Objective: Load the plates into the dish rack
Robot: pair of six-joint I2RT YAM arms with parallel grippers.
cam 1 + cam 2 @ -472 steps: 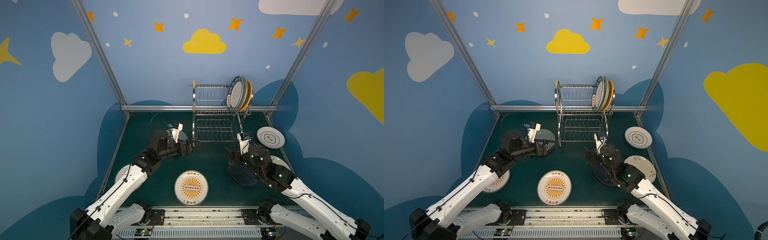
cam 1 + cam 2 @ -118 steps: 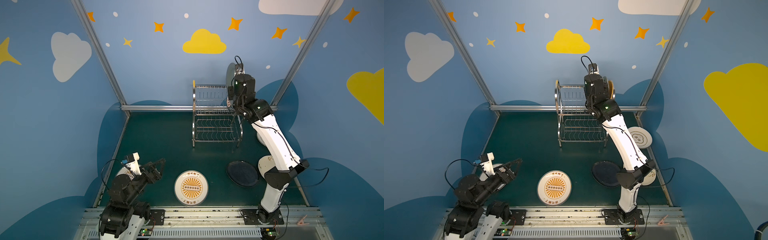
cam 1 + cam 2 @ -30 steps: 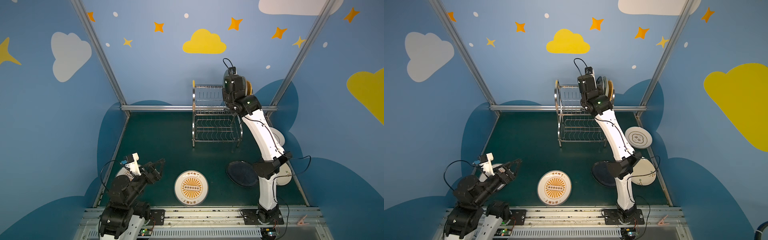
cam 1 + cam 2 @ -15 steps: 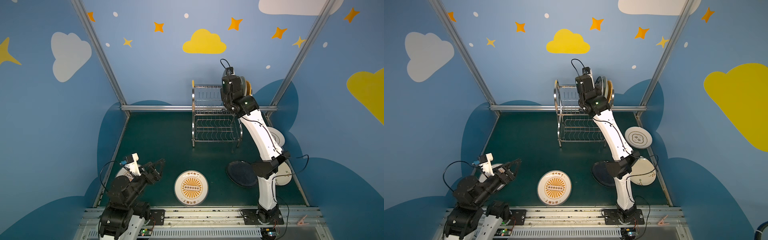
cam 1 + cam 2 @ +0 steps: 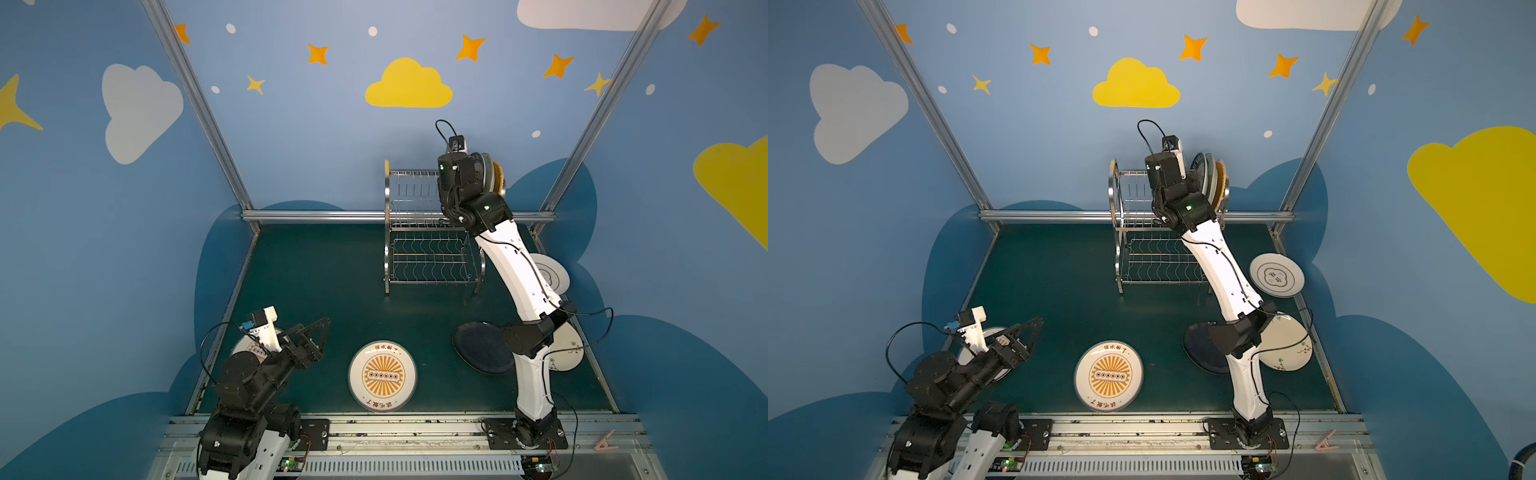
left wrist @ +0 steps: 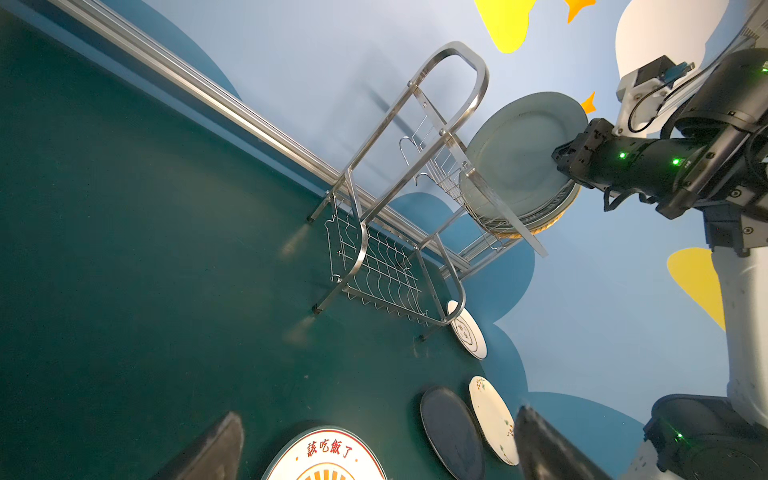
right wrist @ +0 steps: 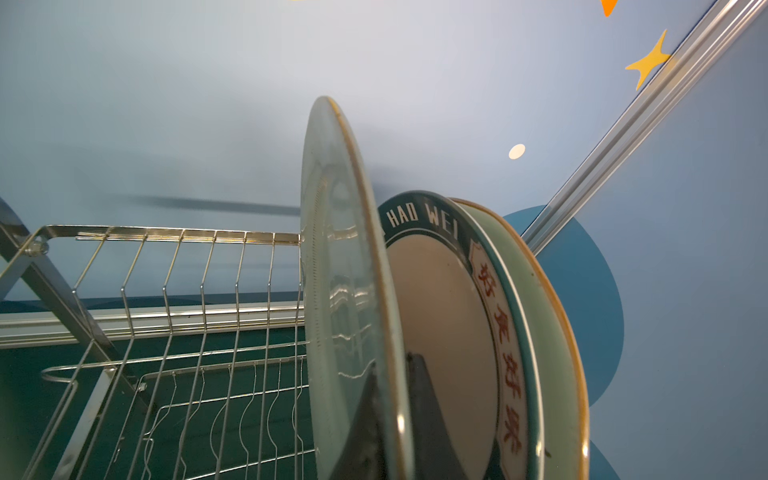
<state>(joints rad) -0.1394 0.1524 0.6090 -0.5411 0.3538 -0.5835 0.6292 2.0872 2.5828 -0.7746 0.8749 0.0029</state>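
While the right tool (image 7: 391, 362) is clamped on the rim of a grey-green plate (image 7: 332, 270), that plate is held upright on edge over the upper tier of the dish rack (image 5: 428, 249), which is seen just above the centre of both top views. Just beside it, toward the right end of the rack, a lettered plate (image 7: 440, 311) with a dark rim is stood on edge. Behind that, a pale green plate (image 7: 552, 332) and an orange woven plate (image 5: 1222, 178) are packed close together. Whether the lower edge of the held plate is seated in a slot cannot be told. The right arm (image 5: 515, 266) is stretched up from the lower right of the frame to the rack's top.

The left tool (image 5: 320, 330) is found at the lower left of both top views, its fingers spread wide apart, held over the tabletop (image 5: 311, 270) and well apart from the rack.

Five more plates are laid flat on the green tabletop. A sunburst plate (image 5: 382, 376) is placed at lower centre. A second sunburst plate (image 5: 245, 348) is largely hidden beneath the left arm (image 5: 249, 382) at lower left. A black plate (image 5: 478, 347) and a floral plate (image 5: 1287, 349) are set just beside each other at lower right, both partly covered by the right arm. A white emblem plate (image 5: 1277, 274) is seen at the right edge, near the rack's right foot.
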